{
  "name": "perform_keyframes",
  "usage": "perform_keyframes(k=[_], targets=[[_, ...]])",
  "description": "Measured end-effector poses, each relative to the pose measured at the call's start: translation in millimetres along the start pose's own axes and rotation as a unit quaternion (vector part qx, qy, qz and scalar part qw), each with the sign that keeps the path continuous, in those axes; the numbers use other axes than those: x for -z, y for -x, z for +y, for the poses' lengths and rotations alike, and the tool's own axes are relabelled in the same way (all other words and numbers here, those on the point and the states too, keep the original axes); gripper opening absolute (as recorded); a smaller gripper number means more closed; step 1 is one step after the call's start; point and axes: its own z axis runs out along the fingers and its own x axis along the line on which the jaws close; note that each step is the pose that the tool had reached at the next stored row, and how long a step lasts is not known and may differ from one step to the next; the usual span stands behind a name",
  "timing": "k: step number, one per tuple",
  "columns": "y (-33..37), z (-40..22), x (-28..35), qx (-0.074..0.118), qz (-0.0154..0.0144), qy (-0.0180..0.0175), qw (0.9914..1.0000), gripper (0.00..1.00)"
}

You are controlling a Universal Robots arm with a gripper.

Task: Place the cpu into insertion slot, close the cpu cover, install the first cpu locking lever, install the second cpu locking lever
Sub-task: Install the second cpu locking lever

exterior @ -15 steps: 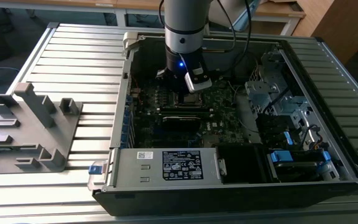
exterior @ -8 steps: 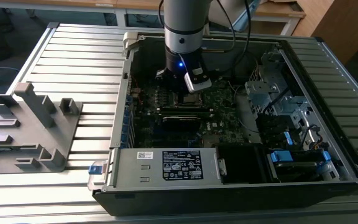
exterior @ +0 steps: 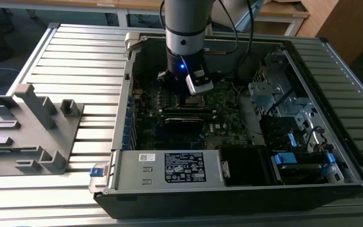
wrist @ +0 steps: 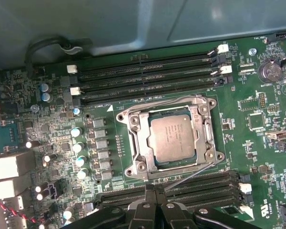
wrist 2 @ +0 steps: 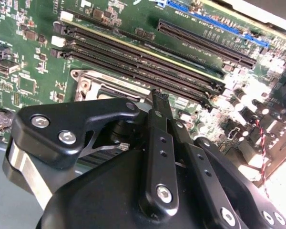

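In the first wrist view the cpu [wrist: 174, 138] lies flat in the insertion slot [wrist: 210, 143], its dull silver face up. The cpu cover [wrist: 138, 143] is folded down around it. One thin locking lever [wrist: 190, 175] slants away from the socket's corner, and its free end reaches my fingertips [wrist: 150, 193]. I cannot tell whether they touch. Another lever [wrist: 162, 102] lies along the socket's opposite edge. My gripper [wrist: 155, 193] [wrist 2: 159, 98] is shut, with its tips together just beside the socket [wrist 2: 97, 86]. In the exterior view the gripper [exterior: 193, 92] hangs inside the open case over the motherboard.
Black memory slots [wrist: 148, 71] [wrist: 200, 186] flank the socket on two sides, and several capacitors [wrist: 76, 143] stand on a third. The power-supply box [exterior: 168, 168] and drive cage [exterior: 282, 94] crowd the case. A grey fixture [exterior: 30, 127] sits on the exterior view's left.
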Motion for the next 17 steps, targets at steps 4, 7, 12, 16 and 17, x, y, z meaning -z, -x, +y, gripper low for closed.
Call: perform_keyframes(k=[4,7,12,16,17], targets=[[0.1,-0.3,-0.1,0.0,0.0,0.0,1.0,0.11],[0.1,-0.5,-0.1,0.0,0.0,0.0,1.0,0.11],[0.2,-1.2,-0.1,0.0,0.0001,0.0006,1.0,0.11],[0.4,-2.3,-0.1,0.0,0.0003,0.0016,1.0,0.11],[0.4,-2.4,-0.1,0.0,0.0003,0.0017,1.0,0.11]])
